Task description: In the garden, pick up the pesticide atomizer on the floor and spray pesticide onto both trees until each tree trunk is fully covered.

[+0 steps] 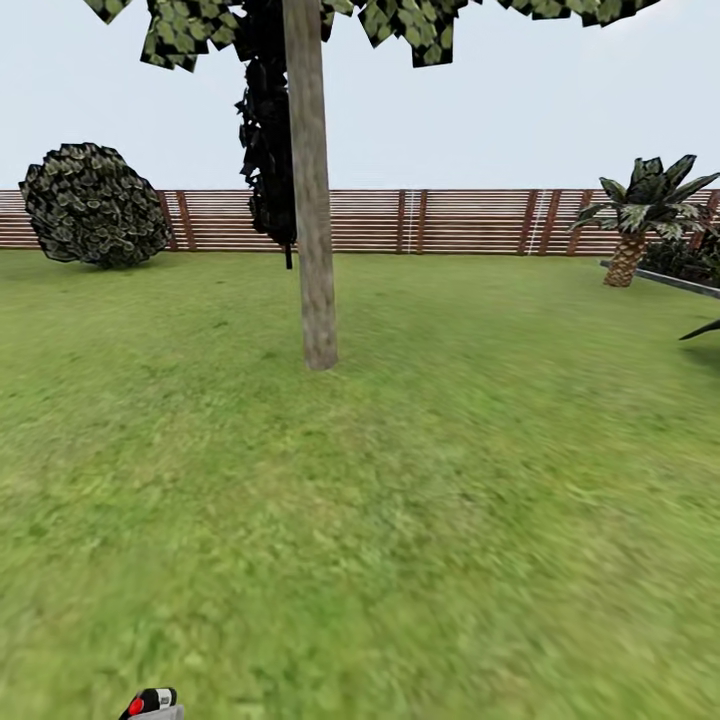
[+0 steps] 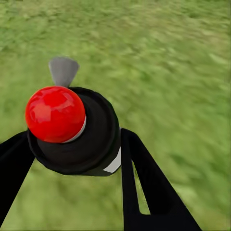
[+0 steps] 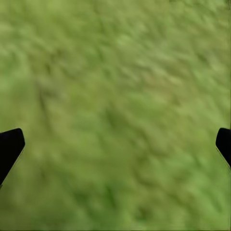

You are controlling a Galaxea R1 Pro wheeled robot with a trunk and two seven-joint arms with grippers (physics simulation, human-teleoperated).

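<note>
Over the grass (image 2: 183,72), the left gripper (image 2: 72,149) has its jaws tight on the pesticide atomizer (image 2: 77,130) — the right gripper (image 3: 115,144) is wide open, holding nothing, tree trunk (image 1: 311,200) ahead.

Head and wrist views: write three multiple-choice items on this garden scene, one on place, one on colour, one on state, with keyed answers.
1. Where does the round bush stand?
A. by the fence, left of the tree trunk
B. beside the palm
C. on a stone slab

2. What colour is the pesticide atomizer's top?
A. white
B. red
C. green

3. What state is the right end effector in?
A. shut on the atomizer
B. shut, empty
C. open, empty

Key: 1 A, the round bush sits against the fence, left of the tree trunk. 2 B, the pesticide atomizer has a red knob. 3 C, the right end effector has fingers wide apart over grass.
</note>
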